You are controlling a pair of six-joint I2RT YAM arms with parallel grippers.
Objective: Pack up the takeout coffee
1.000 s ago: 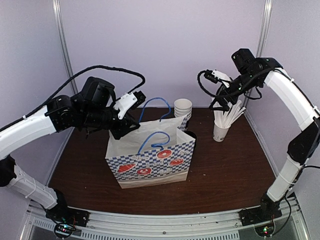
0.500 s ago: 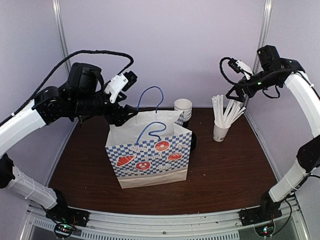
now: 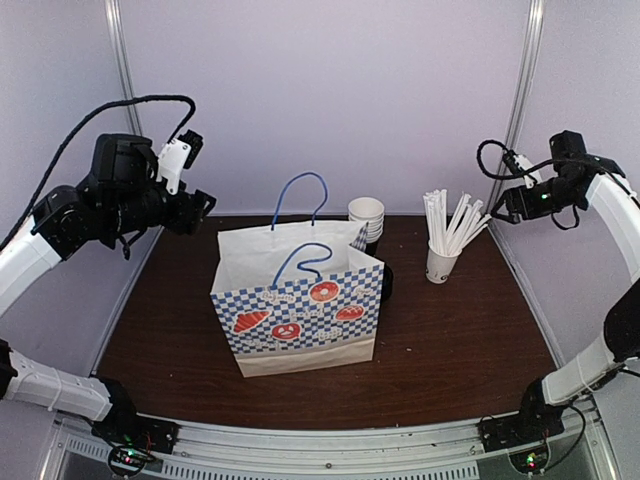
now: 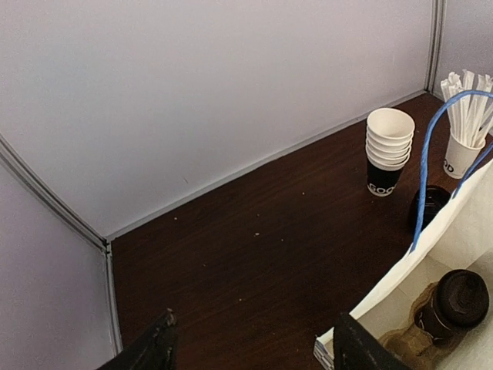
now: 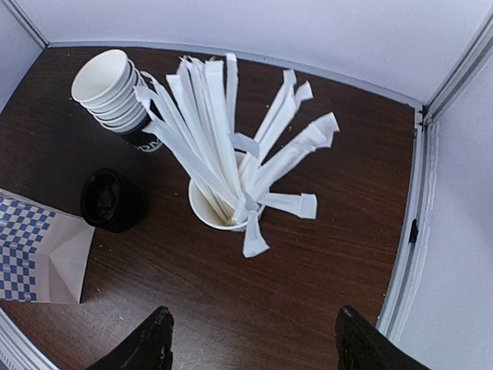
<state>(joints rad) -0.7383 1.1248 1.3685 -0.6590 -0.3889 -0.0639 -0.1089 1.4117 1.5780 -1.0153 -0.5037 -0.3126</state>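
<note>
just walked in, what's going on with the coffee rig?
Nothing is being held right now. The left tool and right tool are both open and empty, raised off to the sides of the table. The takeout coffee sits lidded inside the paper bag, which stands upright mid-table. The cup of straws, the stack of cups and the black lids stand behind the bag.

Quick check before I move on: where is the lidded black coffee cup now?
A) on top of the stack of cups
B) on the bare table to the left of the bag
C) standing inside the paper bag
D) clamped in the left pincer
C: the left wrist view looks down into the paper bag and shows the takeout coffee, lid on, standing inside it.
</note>
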